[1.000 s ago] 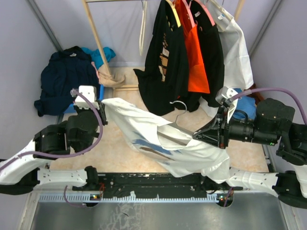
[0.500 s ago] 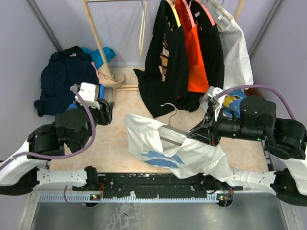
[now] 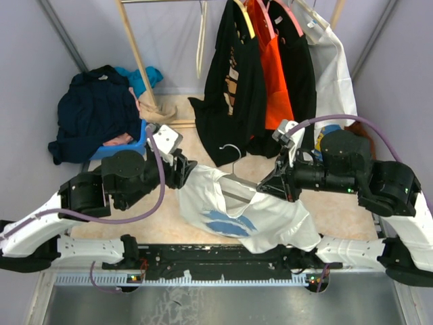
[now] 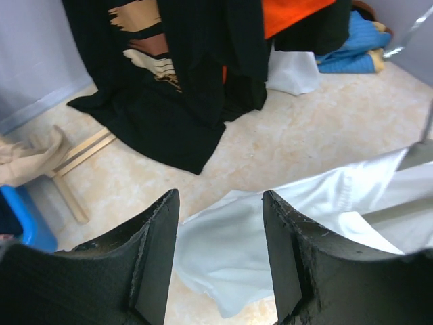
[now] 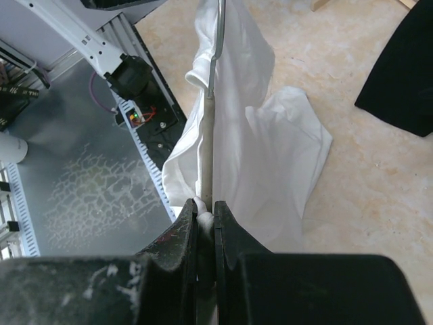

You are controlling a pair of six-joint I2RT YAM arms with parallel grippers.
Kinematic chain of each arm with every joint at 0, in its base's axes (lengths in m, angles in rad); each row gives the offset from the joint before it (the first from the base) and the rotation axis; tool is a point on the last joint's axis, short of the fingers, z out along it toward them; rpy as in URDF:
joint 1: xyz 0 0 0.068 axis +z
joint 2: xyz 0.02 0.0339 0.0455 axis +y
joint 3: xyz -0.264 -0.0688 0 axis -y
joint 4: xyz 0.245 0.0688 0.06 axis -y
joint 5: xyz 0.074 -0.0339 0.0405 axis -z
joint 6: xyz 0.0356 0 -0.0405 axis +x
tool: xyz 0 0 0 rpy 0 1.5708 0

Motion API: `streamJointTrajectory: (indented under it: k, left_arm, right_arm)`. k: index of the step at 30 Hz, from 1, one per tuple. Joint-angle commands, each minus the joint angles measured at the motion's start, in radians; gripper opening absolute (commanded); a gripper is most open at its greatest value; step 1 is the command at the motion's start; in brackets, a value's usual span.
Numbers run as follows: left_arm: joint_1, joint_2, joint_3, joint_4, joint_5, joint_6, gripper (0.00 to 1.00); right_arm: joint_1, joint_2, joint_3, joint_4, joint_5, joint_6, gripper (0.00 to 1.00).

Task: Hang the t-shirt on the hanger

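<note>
The right gripper pinches the hanger steady inside the t-shirt, while the left gripper, spread and empty, hovers beside its edge.

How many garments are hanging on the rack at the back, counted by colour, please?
Black garments: 2
Orange garment: 1
White garment: 1
Total: 4

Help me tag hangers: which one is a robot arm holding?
The pale grey hanger with the wire hook, partly inside the white t-shirt, pinched by the right fingers. The yellow hanger and pink hanger hang on the rack.
</note>
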Motion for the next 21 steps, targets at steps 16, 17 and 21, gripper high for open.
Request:
streamJointTrajectory:
  k: [16, 17, 21]
  left_arm:
    - [0.003, 0.050, -0.006, 0.025, 0.084, -0.025, 0.58]
    - [0.001, 0.058, -0.007, 0.024, 0.077, -0.027, 0.58]
    - [-0.001, 0.089, -0.011, 0.017, 0.036, -0.036, 0.58]
  right_arm:
    - [-0.004, 0.118, 0.101, 0.115, 0.141, 0.030, 0.00]
    - [-0.004, 0.128, 0.111, 0.117, 0.148, 0.032, 0.00]
    - [-0.004, 0.156, 0.147, 0.129, 0.150, 0.034, 0.00]
